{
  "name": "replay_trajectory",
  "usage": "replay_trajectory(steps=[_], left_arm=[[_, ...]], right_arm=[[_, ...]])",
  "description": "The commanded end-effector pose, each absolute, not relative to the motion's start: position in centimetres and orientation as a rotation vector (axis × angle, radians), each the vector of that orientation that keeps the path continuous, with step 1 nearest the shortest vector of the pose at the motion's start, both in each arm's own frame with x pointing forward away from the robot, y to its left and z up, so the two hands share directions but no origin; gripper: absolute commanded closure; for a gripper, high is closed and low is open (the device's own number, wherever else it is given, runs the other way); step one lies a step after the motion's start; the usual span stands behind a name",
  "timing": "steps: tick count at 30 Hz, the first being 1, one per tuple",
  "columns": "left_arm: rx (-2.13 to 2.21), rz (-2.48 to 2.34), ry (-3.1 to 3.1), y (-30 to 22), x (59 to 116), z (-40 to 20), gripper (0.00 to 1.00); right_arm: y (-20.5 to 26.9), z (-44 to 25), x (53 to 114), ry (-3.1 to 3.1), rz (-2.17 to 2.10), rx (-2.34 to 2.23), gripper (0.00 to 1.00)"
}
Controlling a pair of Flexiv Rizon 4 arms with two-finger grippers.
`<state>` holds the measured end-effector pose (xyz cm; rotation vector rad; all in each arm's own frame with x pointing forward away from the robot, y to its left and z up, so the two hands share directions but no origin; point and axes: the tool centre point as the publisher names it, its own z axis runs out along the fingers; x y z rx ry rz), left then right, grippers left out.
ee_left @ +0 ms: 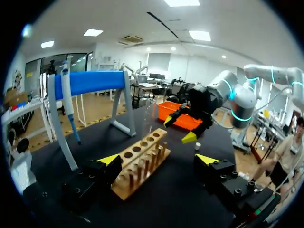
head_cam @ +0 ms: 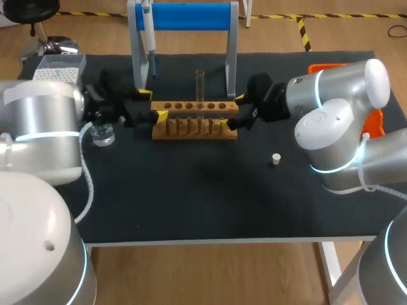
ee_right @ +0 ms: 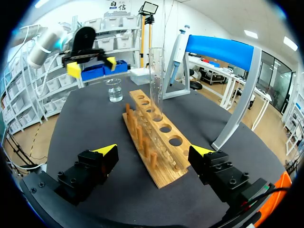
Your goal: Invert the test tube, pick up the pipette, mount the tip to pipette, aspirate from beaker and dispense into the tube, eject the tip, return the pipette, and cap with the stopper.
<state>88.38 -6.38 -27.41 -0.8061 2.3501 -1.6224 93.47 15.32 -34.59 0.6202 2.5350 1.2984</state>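
Flanking the wooden rack [head_cam: 194, 129] end to end, the left hand [head_cam: 152, 105] and right hand [head_cam: 236, 110] both have their fingers apart and hold nothing. Ahead of each, mid-rack, the test tube [ee_right: 156, 71] stands upright in a hole. Likely risks: a reach along the rack could snag its pegs or drag it; the smooth glass could slip during inversion; the two hands could meet over the tube. Just beside the left hand, the beaker [head_cam: 102, 135] could be tipped. Beyond the rack, the pipette [head_cam: 150, 44] hangs on its stand [head_cam: 191, 16].
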Motion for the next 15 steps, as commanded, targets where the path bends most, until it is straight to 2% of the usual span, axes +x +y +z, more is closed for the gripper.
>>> replay_trajectory(steps=[1, 15], left_arm=[[-0.847, -1.76, 2.149, -3.6, 83.72, -25.08, 0.0], [-0.847, -1.76, 2.149, -3.6, 83.72, -25.08, 0.0]], right_arm=[[15.27, -34.5, 93.51, 2.54, 1.295, 0.62, 0.0], [15.27, -34.5, 93.51, 2.54, 1.295, 0.62, 0.0]])
